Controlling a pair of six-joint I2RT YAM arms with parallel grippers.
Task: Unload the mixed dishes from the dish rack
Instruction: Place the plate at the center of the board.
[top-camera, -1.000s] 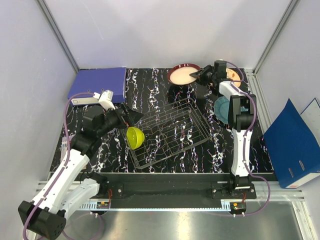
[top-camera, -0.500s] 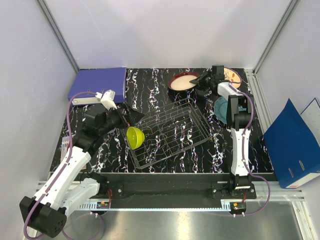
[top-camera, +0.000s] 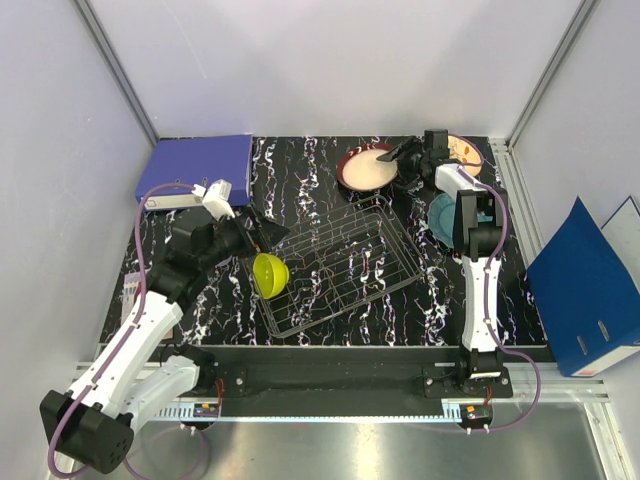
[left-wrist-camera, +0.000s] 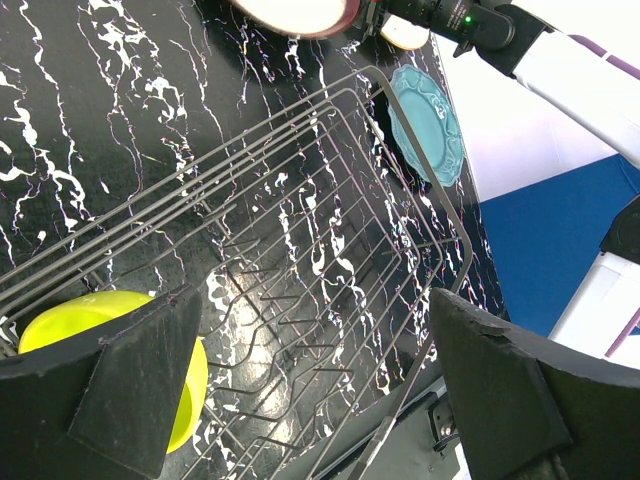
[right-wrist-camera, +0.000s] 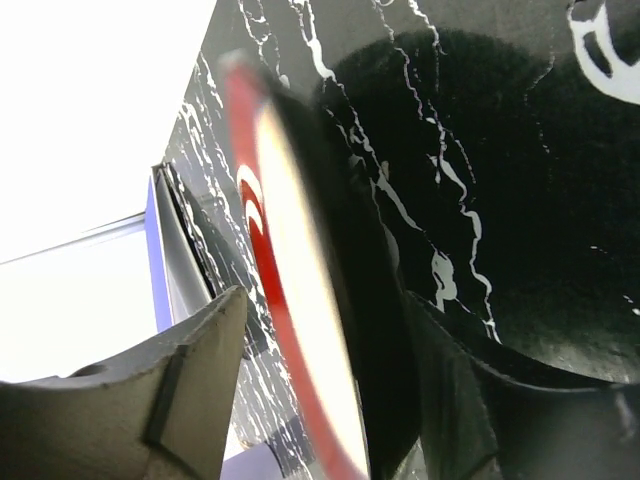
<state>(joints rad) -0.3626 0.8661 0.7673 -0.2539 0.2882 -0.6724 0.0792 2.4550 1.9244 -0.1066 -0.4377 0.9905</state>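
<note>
Both open: right fingers straddle the rim of the red-sided cream bowl, left fingers near the yellow-green bowl.

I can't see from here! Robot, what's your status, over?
Left pincer open, beside yellow-green bowl at dish rack left end. Right pincer open around cream bowl rim, outside the rack. Nothing blocking either.

Bright even overhead light; blurred cream bowl rim, overexposed white background.
</note>
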